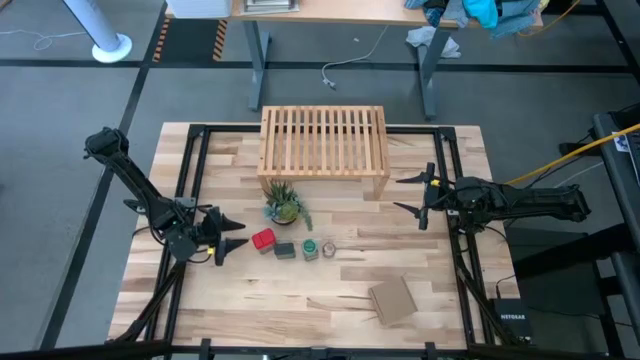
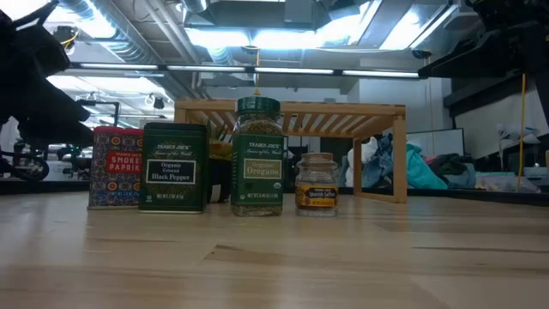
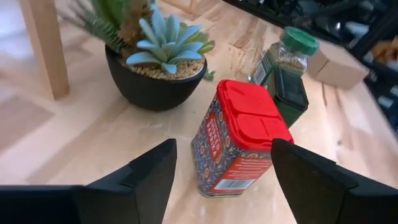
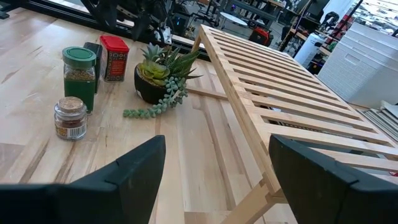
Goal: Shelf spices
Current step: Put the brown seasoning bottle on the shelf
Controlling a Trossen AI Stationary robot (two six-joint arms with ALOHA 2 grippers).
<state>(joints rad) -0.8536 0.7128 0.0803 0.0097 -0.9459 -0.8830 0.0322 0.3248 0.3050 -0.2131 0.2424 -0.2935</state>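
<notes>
Four spices stand in a row on the bare wooden tabletop [image 1: 420, 270], in front of the shelf [image 1: 323, 140] and none yet on it. From my left they run: a red tin [image 1: 263, 239], boxy with a hinged plastic lid and patterned sides; a dark tin [image 1: 286, 250], squarish and matte; a green-capped jar [image 1: 310, 248] of clear glass showing dried herbs; and a tiny brownish jar [image 1: 328, 248]. The shelf is a low rack of pale wooden slats on solid side legs, standing empty toward the table's far edge. A small potted succulent [image 1: 283, 207] sits between row and shelf, and a flat cardboard piece [image 1: 392, 300] lies nearer the front. My left gripper [image 1: 234, 234] hangs just beside the red tin, fingers spread wide and lined up with it, probably ready to close on it first. My right gripper [image 1: 409, 195] waits beside the shelf's right leg, fingers also spread, holding nothing.
</notes>
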